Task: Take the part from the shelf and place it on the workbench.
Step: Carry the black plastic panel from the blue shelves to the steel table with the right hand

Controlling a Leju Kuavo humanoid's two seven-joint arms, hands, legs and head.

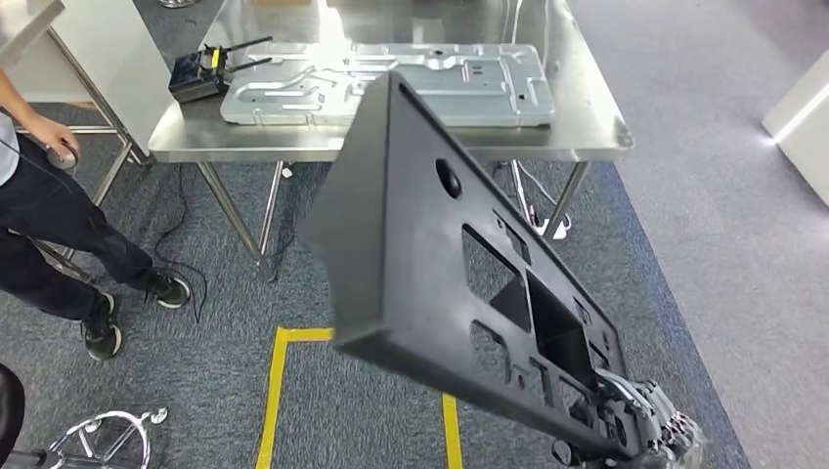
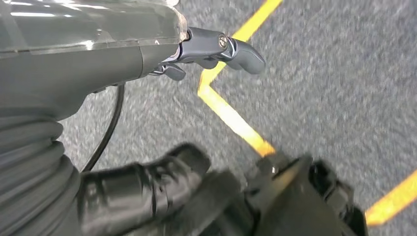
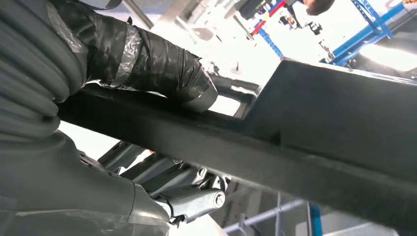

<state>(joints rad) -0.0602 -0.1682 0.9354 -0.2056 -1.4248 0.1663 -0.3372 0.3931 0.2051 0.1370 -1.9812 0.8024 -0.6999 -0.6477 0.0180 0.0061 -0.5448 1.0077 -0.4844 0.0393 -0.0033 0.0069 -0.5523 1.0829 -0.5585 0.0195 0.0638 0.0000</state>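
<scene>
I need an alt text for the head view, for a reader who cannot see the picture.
The robot's right hand holds a large black plastic part with cut-out openings, raised over grey carpet in front of a steel workbench. A grey metal panel and a small black device lie on the bench; a person stands at the left.

The right hand point(image 1: 653, 422) sits low at the robot's right side, thumb point(image 3: 162, 69) on one face of the black part point(image 1: 430, 244) and fingers point(image 3: 182, 189) on the other, gripping its edge. The left hand point(image 2: 216, 49) hangs toward the floor, holding nothing.
</scene>
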